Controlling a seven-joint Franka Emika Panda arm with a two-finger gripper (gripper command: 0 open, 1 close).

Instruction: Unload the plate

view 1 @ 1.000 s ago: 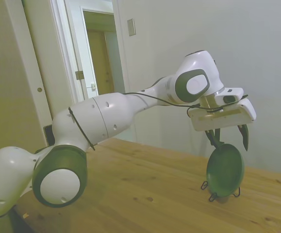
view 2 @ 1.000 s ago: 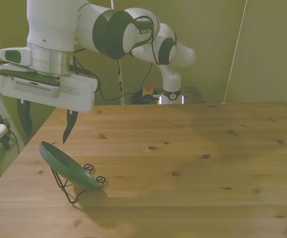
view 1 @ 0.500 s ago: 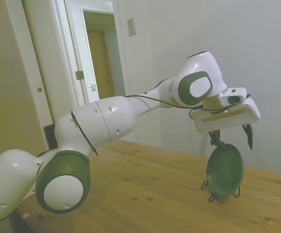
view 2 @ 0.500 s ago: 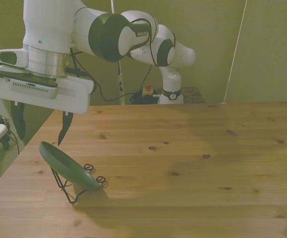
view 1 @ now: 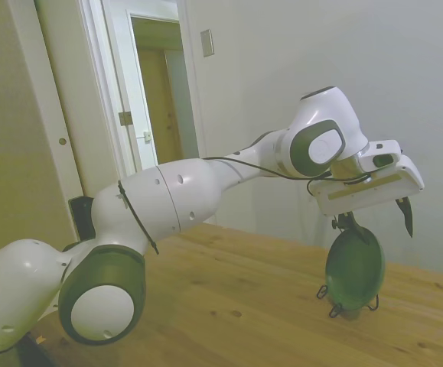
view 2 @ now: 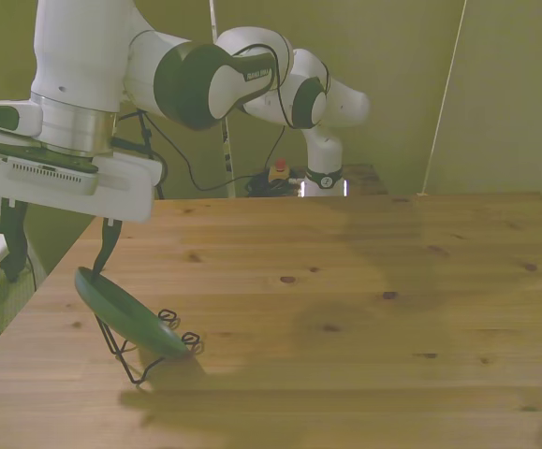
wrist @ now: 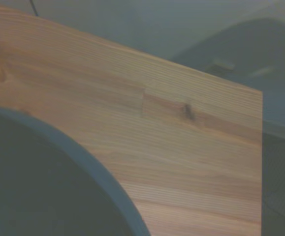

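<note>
The round dark green plate [view 2: 125,313], leaning tilted in the thin black wire stand [view 2: 149,351], is looking rigid, light and probably slippery, so the white two-finger gripper [view 2: 57,253], hanging with fingers spread apart just above the stand, is best pinching the plate's raised top rim.

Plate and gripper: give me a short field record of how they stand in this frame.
plate: dark green, leaning tilted in the stand
stand: thin black wire, on the table near the front view's left edge
gripper: open, above the plate's upper rim, fingers either side of it
contact: not gripped; touch cannot be told
wrist view: plate rim over wood
</note>
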